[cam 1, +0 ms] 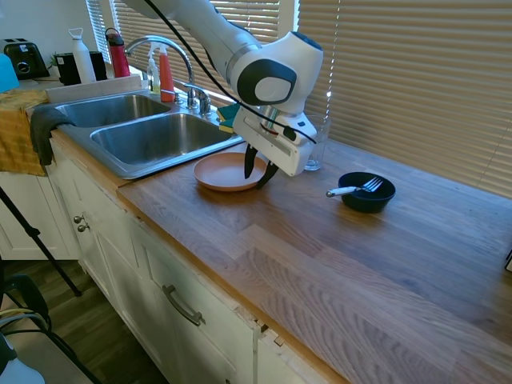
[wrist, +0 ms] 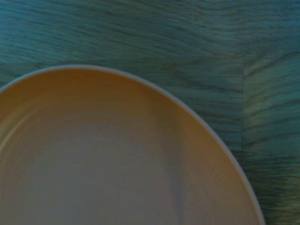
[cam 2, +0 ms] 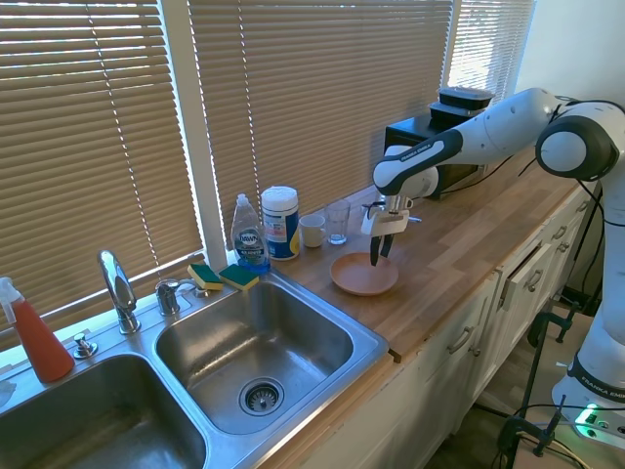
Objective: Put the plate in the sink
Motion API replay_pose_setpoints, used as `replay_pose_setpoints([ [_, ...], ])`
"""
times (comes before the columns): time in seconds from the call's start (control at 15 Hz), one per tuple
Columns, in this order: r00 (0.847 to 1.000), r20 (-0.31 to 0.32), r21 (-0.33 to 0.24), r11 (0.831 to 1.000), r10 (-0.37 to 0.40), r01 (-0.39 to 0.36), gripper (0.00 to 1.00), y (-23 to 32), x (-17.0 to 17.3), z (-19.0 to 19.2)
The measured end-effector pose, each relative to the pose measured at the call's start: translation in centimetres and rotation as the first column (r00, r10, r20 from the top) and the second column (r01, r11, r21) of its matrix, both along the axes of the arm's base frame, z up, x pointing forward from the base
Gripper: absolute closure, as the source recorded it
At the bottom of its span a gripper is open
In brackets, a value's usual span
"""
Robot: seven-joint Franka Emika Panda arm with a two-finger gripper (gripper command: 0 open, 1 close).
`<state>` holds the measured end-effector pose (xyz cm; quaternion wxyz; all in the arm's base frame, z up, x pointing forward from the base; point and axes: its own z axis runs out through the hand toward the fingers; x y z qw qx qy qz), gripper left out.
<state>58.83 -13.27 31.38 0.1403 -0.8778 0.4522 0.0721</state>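
The salmon-orange plate [cam 1: 228, 172] lies flat on the wooden worktop [cam 1: 336, 256], open side up, just beside the near corner of the sink [cam 1: 152, 140] — close to its rim, though whether it touches the steel edge I cannot tell. Being round, it has no long axis to speak of; its low rim faces upward all the way around. The end effector [cam 1: 261, 170] hangs over the plate's edge on the side away from the sink, its two dark fingers [cam 1: 250, 162] pointing down and spread a little apart, one tip inside the rim and the other at or just outside it — nothing is pinched between them yet. In the wrist view the plate [wrist: 117, 154] fills most of the picture, with wood grain beyond its curved rim. Farther along the worktop, well apart from the plate, sits a black bowl [cam 1: 367, 192] with a fork [cam 1: 352, 190] resting across it. A clear glass [cam 2: 338, 223] stands near the blinds.
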Motion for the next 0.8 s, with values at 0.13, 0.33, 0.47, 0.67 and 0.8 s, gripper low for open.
replay_pose_setpoints([
  [0.13, 1.0, 0.002, 0.004, 1.0, 0.006, -0.006, 1.0, -0.11, -0.05, -0.05],
  [0.33, 1.0, -0.001, 0.02, 1.0, 0.013, -0.013, 1.0, -0.48, -0.18, 0.02],
  [0.47, 1.0, 0.004, 0.026, 1.0, 0.011, -0.011, 1.0, -0.62, -0.15, 0.11],
  [0.67, 1.0, 0.014, 0.038, 0.999, 0.019, -0.02, 1.0, -0.57, -0.11, 0.11],
  [0.8, 0.999, 0.025, 0.045, 0.998, 0.032, -0.033, 1.0, -0.59, -0.08, 0.17],
])
